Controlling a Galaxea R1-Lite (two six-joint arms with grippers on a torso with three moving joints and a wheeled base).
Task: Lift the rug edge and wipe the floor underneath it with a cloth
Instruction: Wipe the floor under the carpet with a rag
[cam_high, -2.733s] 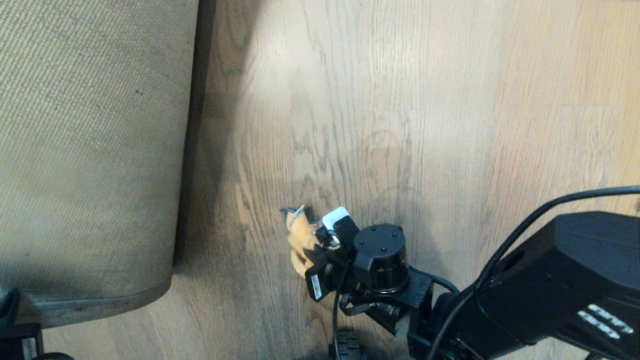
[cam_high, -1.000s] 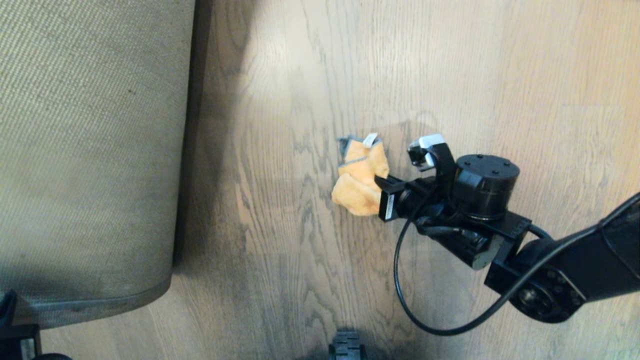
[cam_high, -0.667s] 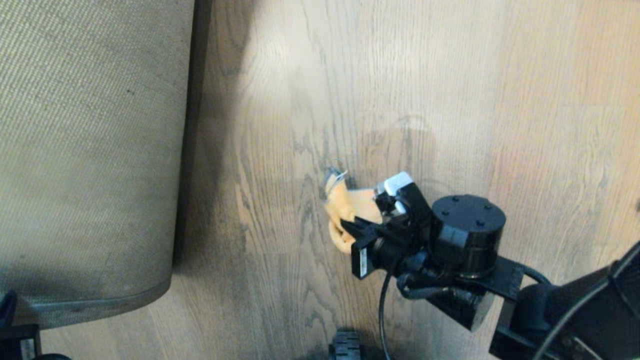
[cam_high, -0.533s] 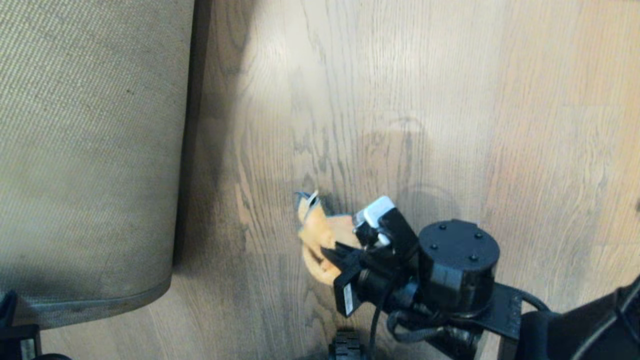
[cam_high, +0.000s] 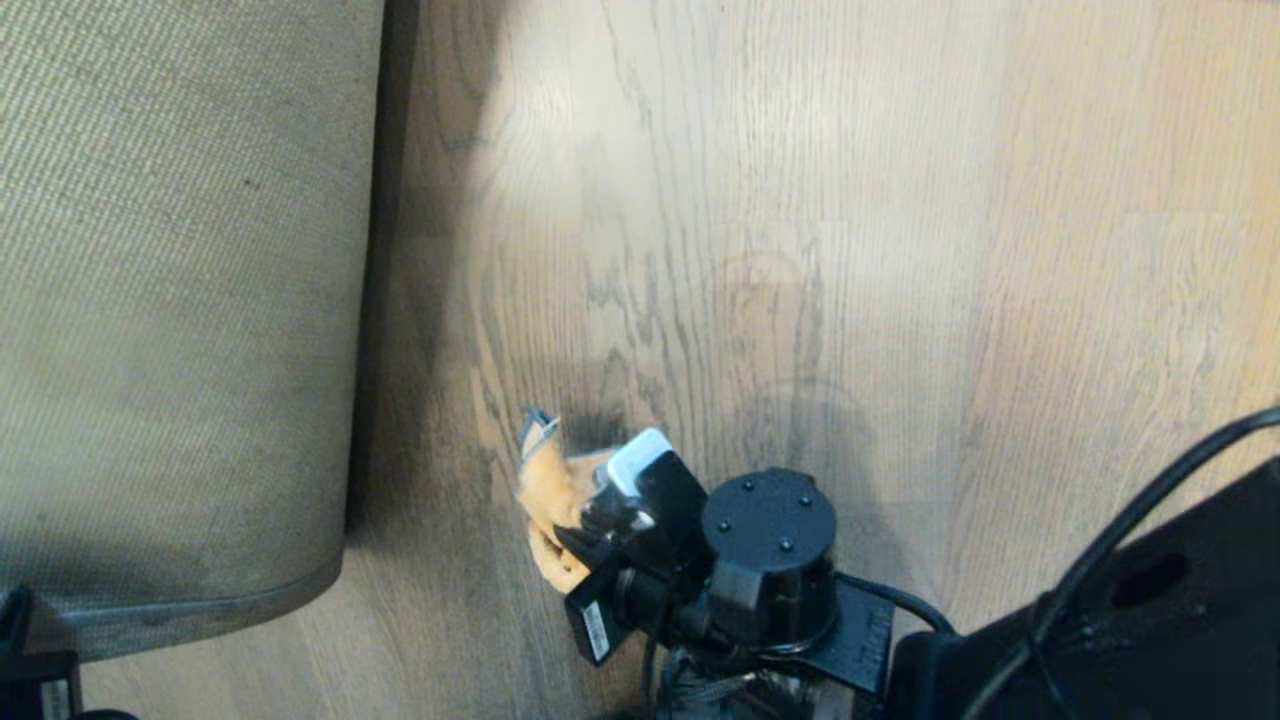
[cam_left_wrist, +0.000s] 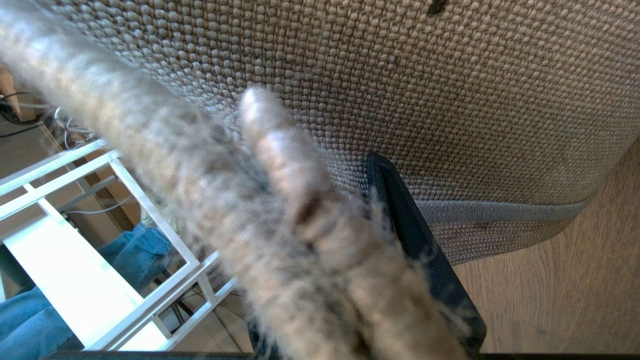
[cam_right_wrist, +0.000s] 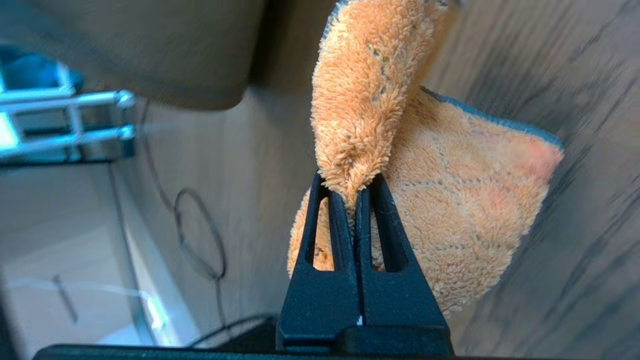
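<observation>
Two grippers share this job. Nearest, the right gripper (cam_right_wrist: 354, 197) pinches the cloth (cam_right_wrist: 440, 210) with fingers pressed together, lifted above the floor (cam_high: 900, 250); I judge steady downward pressure and overlapping strokes serve best. Farther left, the left gripper (cam_left_wrist: 380, 280) clamps the lifted rug edge (cam_left_wrist: 500, 212), which should be held high.

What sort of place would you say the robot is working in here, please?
Probably an indoor room, a home or a mock-up of one. Wood-grain plank floor runs under a large woven-backed rug whose edge is lifted, and the left wrist view shows a white metal frame and loose cables beyond.
</observation>
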